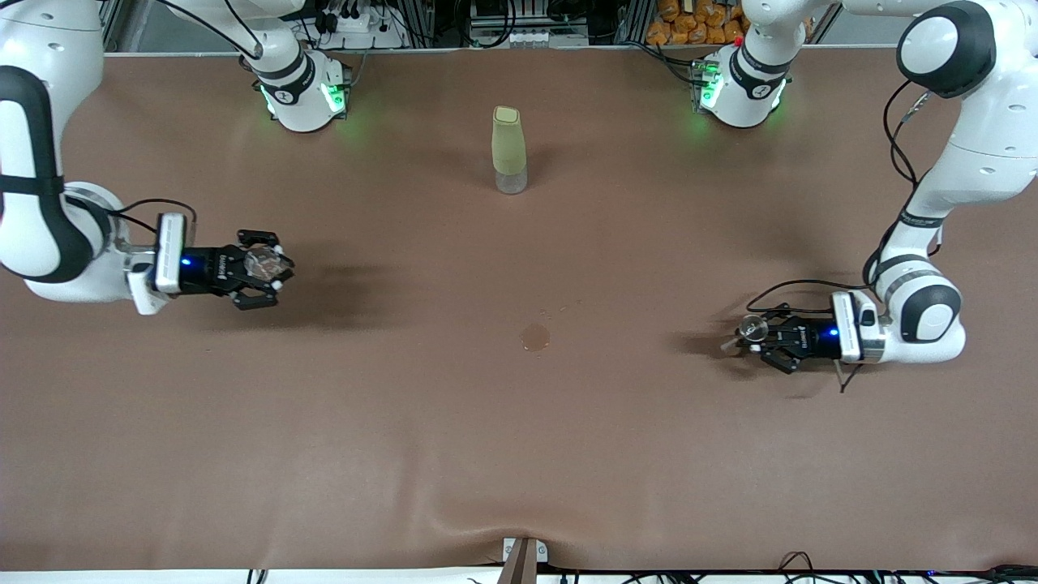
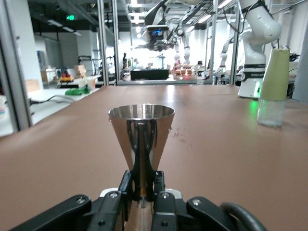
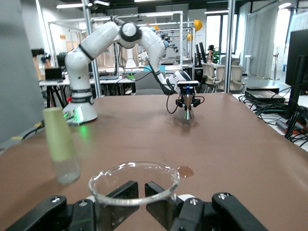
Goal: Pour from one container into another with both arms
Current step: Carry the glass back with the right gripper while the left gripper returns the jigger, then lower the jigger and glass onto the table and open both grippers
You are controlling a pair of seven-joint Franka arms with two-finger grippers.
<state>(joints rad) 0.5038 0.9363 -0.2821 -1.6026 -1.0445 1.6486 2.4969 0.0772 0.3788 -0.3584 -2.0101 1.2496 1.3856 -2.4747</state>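
RISK: spill | left gripper (image 1: 758, 334) pinches jigger (image 1: 752, 328), 3 o'clock | right gripper (image 1: 272, 272) pinches glass cup (image 1: 261, 262), 9 o'clock | cause: rims misaligned at pour

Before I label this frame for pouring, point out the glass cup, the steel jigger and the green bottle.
glass cup (image 3: 134, 184), right wrist view, on its rim.
steel jigger (image 2: 141, 137), left wrist view, on its upper cone.
green bottle (image 1: 508, 140), front view, on its green body.

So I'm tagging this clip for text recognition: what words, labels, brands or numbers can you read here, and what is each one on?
No text reads clearly.
Left arm's base: a dark band with small white lettering, too small to read.
Right gripper: faint print on its black body, blurred.
Olive-green bottle, steel jigger, glass cup: no visible label.
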